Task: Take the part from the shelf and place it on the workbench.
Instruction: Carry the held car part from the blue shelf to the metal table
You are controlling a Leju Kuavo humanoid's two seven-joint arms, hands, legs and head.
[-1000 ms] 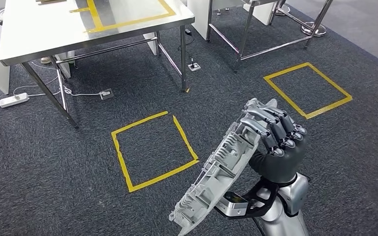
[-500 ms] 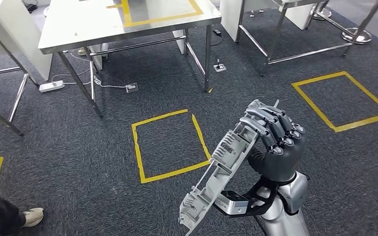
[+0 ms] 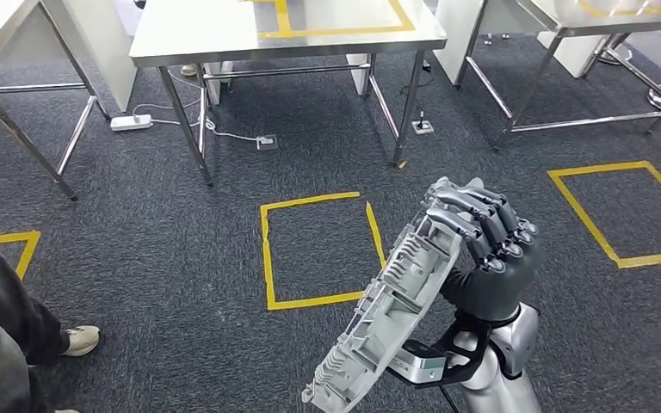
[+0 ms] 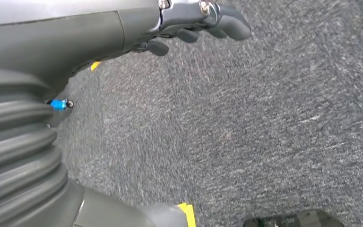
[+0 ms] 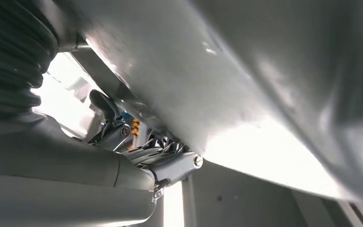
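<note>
View swung left, person's shoe (image 3: 79,341) entered; right hand (image 3: 482,258) grips part (image 3: 392,314); left hand (image 4: 189,23) curled, empty.

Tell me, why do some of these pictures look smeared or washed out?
Head view: evenly lit and sharp, the grey part in the right hand crisp. Left wrist view: the carpet is streaked with motion blur. Right wrist view: the part sits too close, soft, with blown-out white glare behind.

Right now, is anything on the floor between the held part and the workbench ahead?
Nothing visible blocks it. The right hand holds the part; between it and the workbench lies carpet with a taped square. A person stands off to the left.
</note>
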